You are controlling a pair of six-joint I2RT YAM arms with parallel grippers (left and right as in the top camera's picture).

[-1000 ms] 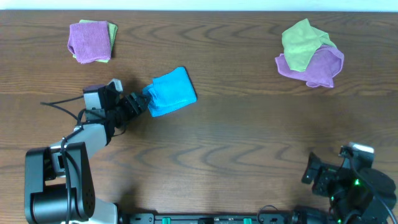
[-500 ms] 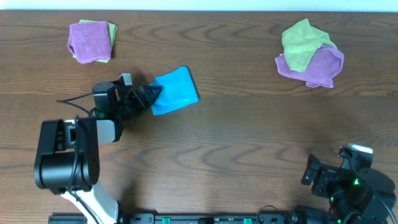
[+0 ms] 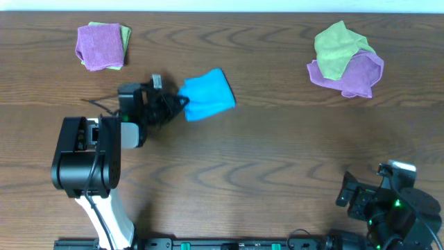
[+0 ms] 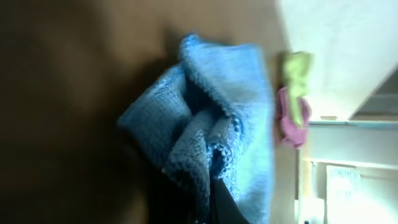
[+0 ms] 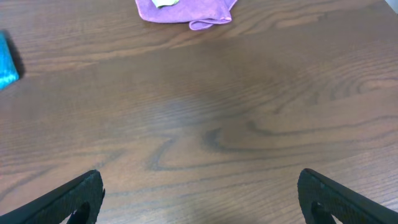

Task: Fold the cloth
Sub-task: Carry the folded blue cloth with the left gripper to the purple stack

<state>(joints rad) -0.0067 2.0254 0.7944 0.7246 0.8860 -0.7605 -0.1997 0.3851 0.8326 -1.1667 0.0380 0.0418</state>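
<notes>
The sky-blue cloth [image 3: 208,94] lies bunched and partly folded on the wooden table, left of centre. My left gripper [image 3: 179,104] is at its left edge, shut on a gathered fold of it. In the left wrist view the cloth [image 4: 217,106] fills the middle and rises in folds straight out of my left gripper [image 4: 214,208]. My right gripper [image 3: 345,189] rests at the near right corner, far from the cloth. Its fingers stand wide open over bare wood in the right wrist view [image 5: 202,199], where a sliver of the cloth [image 5: 6,62] shows at the left edge.
A folded purple cloth on a yellow-green one [image 3: 102,46] sits at the far left. A loose heap of yellow-green and purple cloths [image 3: 345,59] lies at the far right, and its purple edge [image 5: 186,9] shows in the right wrist view.
My left gripper has shut on the cloth's edge and moved right and away from me, pushing the cloth with it. The right arm has not moved.
</notes>
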